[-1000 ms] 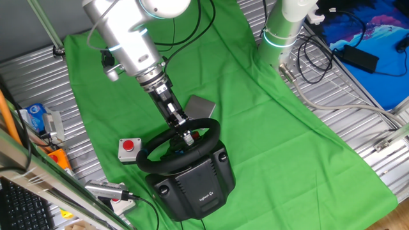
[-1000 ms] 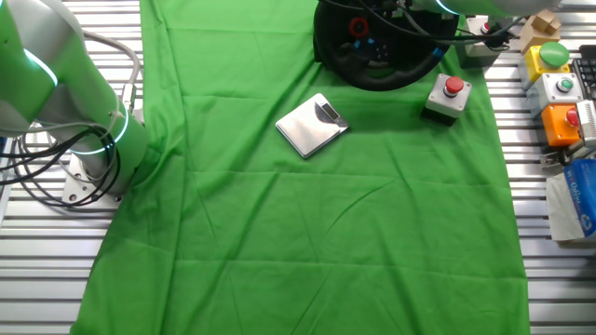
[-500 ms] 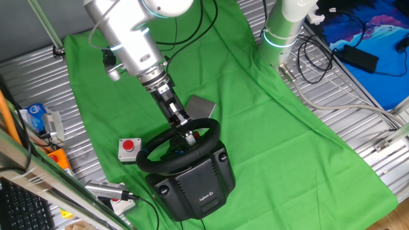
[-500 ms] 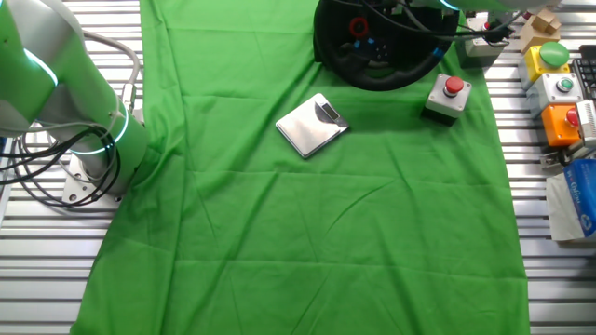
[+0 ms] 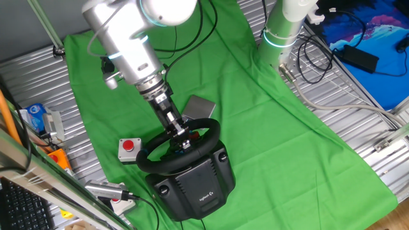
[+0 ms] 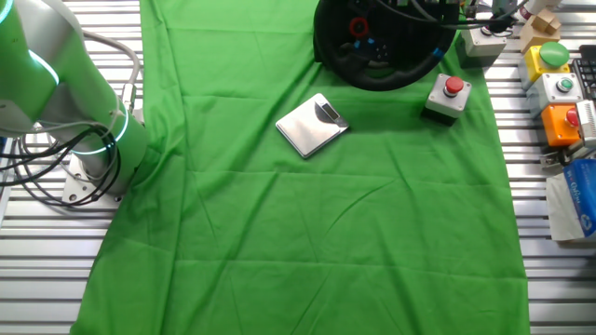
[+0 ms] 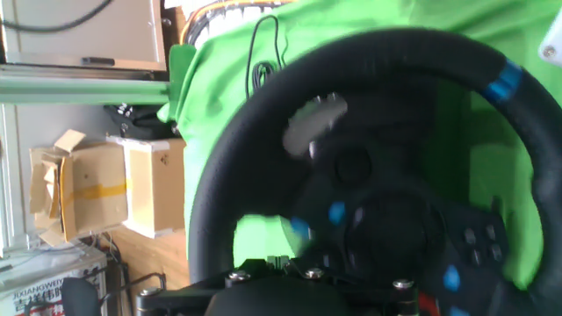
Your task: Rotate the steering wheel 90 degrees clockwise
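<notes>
Because the turn needed purchase on the rim, the gripper (image 5: 181,134) was set against the steering wheel (image 5: 182,148), mounted at the surface's (image 5: 268,128) edge; whether the fingers were clamped could not be told.

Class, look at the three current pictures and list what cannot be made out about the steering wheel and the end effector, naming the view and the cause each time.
- One fixed view: the end effector tips are hidden inside the steering wheel; open or shut is unclear.
- The other fixed view: the top edge cuts off the wheel's upper part and the end effector.
- Hand view: the hub buttons are blurred; the fingers show only at the bottom edge.
</notes>
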`<state>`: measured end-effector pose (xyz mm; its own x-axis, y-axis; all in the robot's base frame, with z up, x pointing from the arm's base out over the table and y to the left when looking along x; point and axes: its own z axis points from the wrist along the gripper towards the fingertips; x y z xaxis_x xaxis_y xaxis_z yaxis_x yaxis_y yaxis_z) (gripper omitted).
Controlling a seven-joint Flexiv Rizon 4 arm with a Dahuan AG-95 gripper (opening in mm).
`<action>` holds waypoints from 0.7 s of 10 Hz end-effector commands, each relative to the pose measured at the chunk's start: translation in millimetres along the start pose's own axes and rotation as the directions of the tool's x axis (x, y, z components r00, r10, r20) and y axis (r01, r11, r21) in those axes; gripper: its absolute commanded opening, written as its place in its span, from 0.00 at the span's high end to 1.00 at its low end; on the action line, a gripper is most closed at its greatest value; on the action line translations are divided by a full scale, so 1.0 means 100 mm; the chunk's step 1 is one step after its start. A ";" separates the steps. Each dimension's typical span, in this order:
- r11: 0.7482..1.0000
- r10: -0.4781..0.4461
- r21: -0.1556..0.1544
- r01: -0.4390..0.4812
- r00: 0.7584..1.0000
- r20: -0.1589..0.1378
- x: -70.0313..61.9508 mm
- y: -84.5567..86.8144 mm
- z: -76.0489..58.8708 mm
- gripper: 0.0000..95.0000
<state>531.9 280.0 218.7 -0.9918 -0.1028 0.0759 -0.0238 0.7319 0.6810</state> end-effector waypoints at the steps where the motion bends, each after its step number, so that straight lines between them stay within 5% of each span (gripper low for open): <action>1: 1.000 -0.001 -0.001 0.002 1.000 0.017 -0.04 0.00 0.05 1.00; 7: 1.000 -0.015 -0.007 0.015 0.999 0.029 -0.10 0.01 0.06 1.00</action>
<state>541.5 286.1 215.0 -0.9945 -0.0944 0.0452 -0.0376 0.7248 0.6879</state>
